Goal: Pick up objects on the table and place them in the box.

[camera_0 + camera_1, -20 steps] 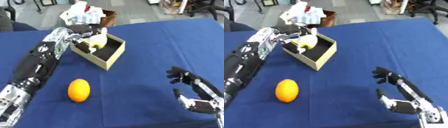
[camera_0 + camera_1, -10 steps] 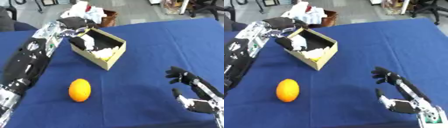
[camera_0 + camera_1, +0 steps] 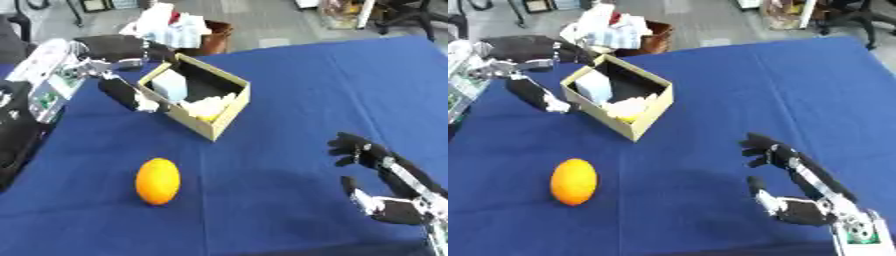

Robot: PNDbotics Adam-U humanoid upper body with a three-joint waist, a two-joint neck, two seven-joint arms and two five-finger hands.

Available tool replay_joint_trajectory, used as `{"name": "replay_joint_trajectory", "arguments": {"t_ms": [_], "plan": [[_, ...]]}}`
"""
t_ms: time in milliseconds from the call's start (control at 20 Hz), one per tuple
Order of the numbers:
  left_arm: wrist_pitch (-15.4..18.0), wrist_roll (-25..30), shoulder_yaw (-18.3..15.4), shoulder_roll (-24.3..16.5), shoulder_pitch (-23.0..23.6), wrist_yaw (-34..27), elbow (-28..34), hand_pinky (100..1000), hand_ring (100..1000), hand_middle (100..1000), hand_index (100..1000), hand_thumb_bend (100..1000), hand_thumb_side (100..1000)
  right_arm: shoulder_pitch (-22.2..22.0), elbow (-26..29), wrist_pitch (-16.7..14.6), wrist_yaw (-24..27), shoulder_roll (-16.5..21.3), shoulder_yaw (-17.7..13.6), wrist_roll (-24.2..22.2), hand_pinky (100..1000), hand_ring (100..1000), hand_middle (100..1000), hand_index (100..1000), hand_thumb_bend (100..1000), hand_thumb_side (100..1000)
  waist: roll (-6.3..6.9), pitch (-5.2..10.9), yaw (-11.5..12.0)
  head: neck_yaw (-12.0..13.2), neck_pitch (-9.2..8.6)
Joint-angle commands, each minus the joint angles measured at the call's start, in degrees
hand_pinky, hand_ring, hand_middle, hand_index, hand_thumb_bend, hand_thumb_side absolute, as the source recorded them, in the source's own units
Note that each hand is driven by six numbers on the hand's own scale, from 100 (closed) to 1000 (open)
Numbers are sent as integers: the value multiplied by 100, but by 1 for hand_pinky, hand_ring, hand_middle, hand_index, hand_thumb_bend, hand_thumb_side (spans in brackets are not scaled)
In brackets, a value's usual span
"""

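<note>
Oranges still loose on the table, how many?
1. The orange lies on the blue table, near side of the box, toward the robot's left. The box holds pale items; its walls could hide more.

Left hand (image 3: pixel 118 70) spread wide, empty; right hand (image 3: pixel 794 190) open, fingers level

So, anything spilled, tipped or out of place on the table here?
Nothing stands out. The box sits upright, turned at an angle to the table edges, with its contents inside. The orange lies on the blue cloth, not yet boxed.
</note>
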State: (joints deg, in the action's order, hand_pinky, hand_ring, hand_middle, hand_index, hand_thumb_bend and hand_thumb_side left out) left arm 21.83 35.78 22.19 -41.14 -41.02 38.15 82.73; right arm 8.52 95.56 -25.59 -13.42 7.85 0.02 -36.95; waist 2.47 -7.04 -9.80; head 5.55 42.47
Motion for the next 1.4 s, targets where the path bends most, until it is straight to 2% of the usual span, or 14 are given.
{"name": "replay_joint_trajectory", "arguments": {"t_ms": [50,250,450,650,900,950,1100,1200,1250,1300,1400], "plan": [[-38,396,248,-512,153,-274,602,855,797,821,922,535,726,51,46,-16,11,110,-27,16,735,841,862,1000,100,380,34,151,7,-48,-90],[-71,660,497,-661,483,-246,945,862,807,836,924,565,704,59,43,-28,8,116,-11,4,735,841,862,1000,100,381,46,141,-9,-36,-96],[-34,748,648,-648,689,96,1075,878,825,866,931,603,673,72,52,-25,7,114,-18,7,735,841,861,1000,100,381,60,126,-41,-36,-102],[-49,598,642,-555,820,470,1004,881,829,874,935,623,604,72,62,-20,10,112,-3,-16,735,841,861,1000,100,383,81,121,-51,-49,-110],[-47,260,649,-394,952,887,734,855,801,847,922,570,577,85,75,-12,17,100,-5,-20,735,841,861,1000,100,383,80,118,-72,-67,-124],[-26,227,665,-364,977,891,682,842,783,822,911,534,552,86,75,-12,17,99,-3,-22,735,841,861,1000,100,383,80,117,-74,-70,-124],[32,148,691,-298,1021,768,602,793,700,722,856,424,401,85,75,-12,15,100,-2,-25,735,841,861,1000,100,383,78,112,-72,-67,-122],[-17,-21,639,-268,1026,634,608,749,620,614,787,288,355,86,75,-12,12,99,-6,-23,735,841,861,1000,100,380,75,112,-68,-72,-114],[-65,-143,614,-264,1030,565,619,749,620,614,787,288,355,87,76,-12,10,98,-8,-21,735,841,861,1000,100,380,75,112,-68,-71,-114],[-124,-286,568,-259,1026,489,645,718,571,551,738,182,319,87,76,-11,9,97,-12,-17,735,841,861,1000,100,380,72,113,-65,-73,-117],[-240,-526,470,-267,1011,318,736,706,542,516,709,101,296,88,76,-9,6,96,-19,-9,735,841,861,1000,100,380,69,114,-60,-73,-123]]}}
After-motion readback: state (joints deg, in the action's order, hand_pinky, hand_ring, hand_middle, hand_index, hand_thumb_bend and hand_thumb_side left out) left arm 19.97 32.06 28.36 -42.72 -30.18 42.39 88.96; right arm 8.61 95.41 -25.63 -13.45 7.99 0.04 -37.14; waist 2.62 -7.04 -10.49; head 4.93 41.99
